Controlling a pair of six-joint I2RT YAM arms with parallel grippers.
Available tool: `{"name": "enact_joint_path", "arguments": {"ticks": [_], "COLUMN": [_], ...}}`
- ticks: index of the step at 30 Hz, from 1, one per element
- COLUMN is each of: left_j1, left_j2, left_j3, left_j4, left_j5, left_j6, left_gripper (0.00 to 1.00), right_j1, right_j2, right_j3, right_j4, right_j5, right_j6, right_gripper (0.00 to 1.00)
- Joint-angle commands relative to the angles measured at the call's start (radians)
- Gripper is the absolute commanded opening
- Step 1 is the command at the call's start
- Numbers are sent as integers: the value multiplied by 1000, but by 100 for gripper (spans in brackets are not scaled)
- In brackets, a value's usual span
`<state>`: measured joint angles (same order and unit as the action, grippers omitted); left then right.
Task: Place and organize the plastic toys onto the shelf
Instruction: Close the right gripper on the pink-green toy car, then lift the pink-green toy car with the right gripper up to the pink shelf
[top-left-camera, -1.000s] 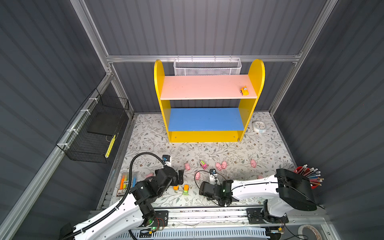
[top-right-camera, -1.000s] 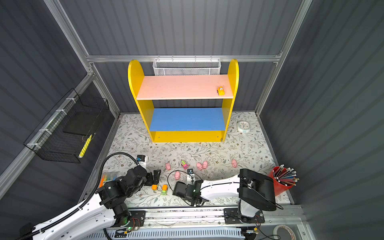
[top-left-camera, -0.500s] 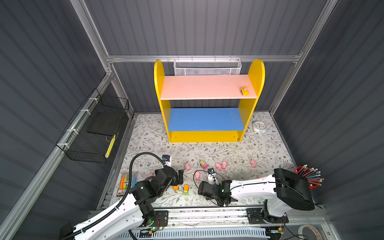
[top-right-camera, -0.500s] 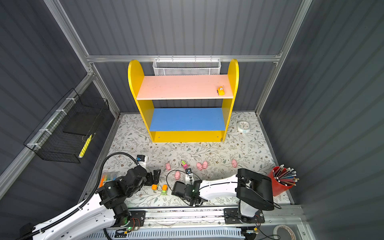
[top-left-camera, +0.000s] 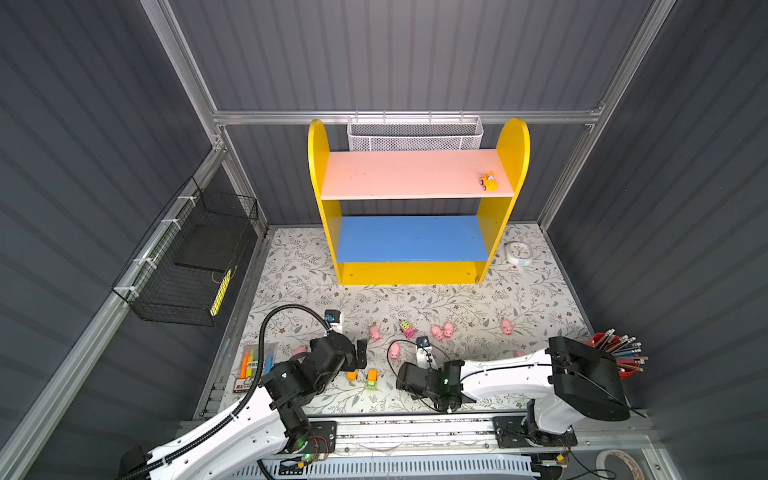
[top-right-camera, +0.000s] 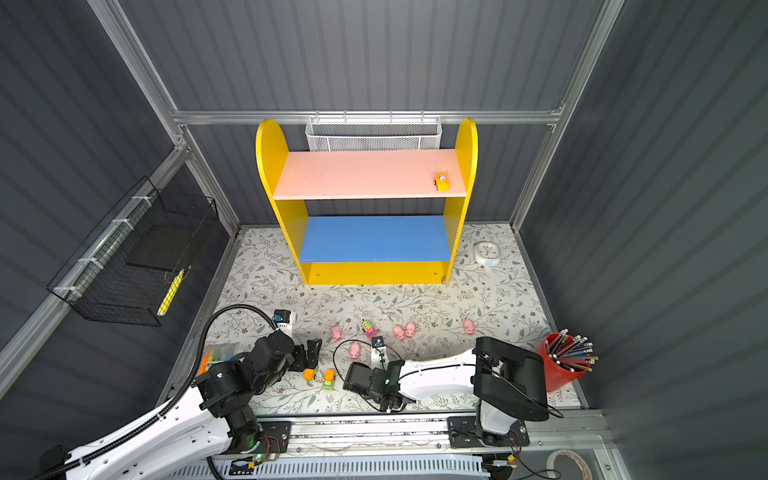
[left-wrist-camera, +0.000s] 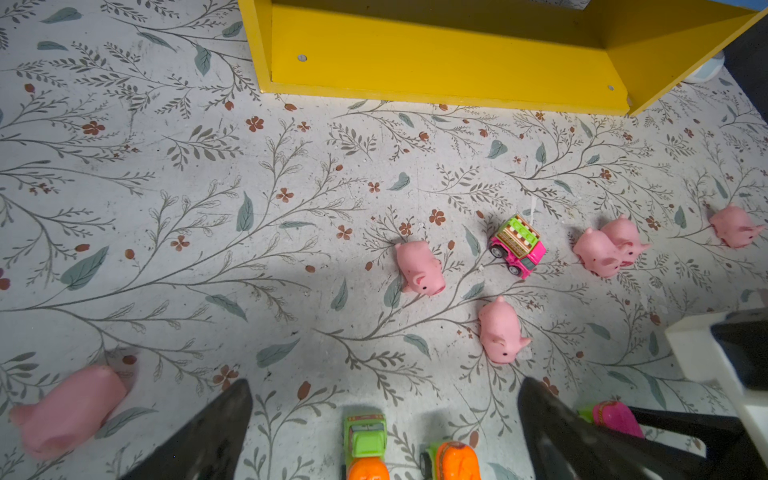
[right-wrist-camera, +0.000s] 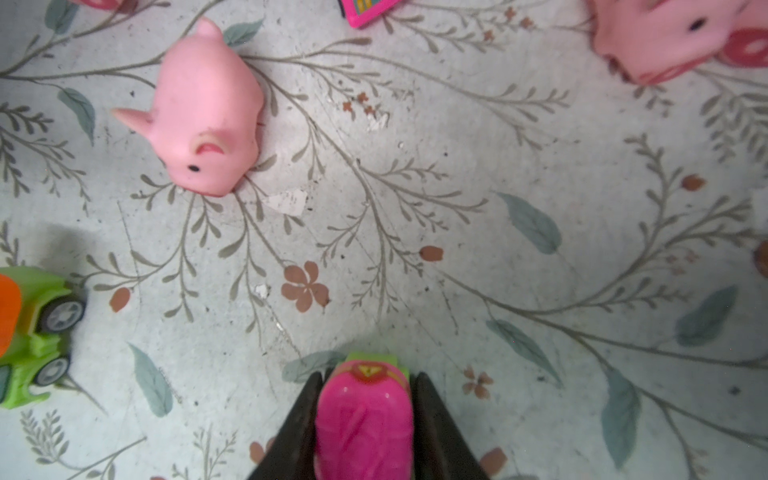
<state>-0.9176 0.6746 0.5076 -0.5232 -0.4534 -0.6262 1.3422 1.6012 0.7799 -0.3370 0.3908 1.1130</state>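
With left gripper (left-wrist-camera: 385, 385) spread, right gripper (right-wrist-camera: 368, 380) pinches a pink toy car (right-wrist-camera: 363, 424).
In a top view, green truck (top-left-camera: 372, 380) at its nine o'clock, pig (top-left-camera: 395, 352) at eleven.

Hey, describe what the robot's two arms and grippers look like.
Both arms have smooth white links with bulky black joint housings. The left arm carries a thick black corrugated cable arching over it; the right arm has a thin black cable looping by its wrist. The left gripper and right gripper each have dark, tapered fingers.
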Motion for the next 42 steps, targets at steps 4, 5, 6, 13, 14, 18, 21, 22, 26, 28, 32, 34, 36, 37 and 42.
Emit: {"name": "enact_joint_path", "arguments": {"ticks": [4, 5, 6, 13, 14, 18, 21, 22, 26, 28, 32, 34, 36, 37, 42], "left_j1": [-6, -6, -7, -6, -6, -6, -7, -7, -6, -6, -7, -6, -6, -6, -6], "left_j2": [31, 38, 46, 96, 103, 157, 208, 226, 304, 348, 418, 445, 469, 484, 553], "left_j3": [51, 57, 66, 128, 138, 218, 294, 320, 423, 475, 560, 594, 625, 643, 735], "left_j4": [1, 2, 4, 30, 37, 43, 51, 56, 68, 75, 78, 89, 96, 95, 94], "left_j5": [-16, -17, -16, 6, 14, 28, 38, 42, 61, 79, 105, 113, 117, 122, 136], "left_j6": [36, 41, 47, 107, 119, 172, 219, 238, 297, 327, 373, 396, 414, 424, 466], "left_gripper": [100, 100, 100, 100, 100, 100, 100, 100, 100, 100, 100, 100, 100, 100, 100], "right_j1": [-9, -14, -22, -117, -131, -203, -261, -281, -357, -399, -468, -501, -535, -552, -624], "right_j2": [-79, -94, -117, -294, -318, -418, -469, -475, -516, -518, -499, -489, -434, -417, -318], "right_j3": [23, 28, 35, 89, 101, 170, 237, 264, 357, 402, 500, 562, 626, 663, 852], "right_j4": [-143, -156, -174, -309, -329, -403, -451, -466, -501, -500, -488, -476, -466, -460, -442], "right_j5": [37, 43, 52, 101, 105, 128, 137, 143, 142, 125, 105, 92, 75, 67, 29], "right_j6": [-39, -49, -58, -174, -191, -283, -355, -381, -472, -516, -596, -640, -678, -698, -793], "right_gripper": [31, 31, 31, 31, 31, 32, 32, 32, 32, 33, 33, 33, 33, 33, 32]}}
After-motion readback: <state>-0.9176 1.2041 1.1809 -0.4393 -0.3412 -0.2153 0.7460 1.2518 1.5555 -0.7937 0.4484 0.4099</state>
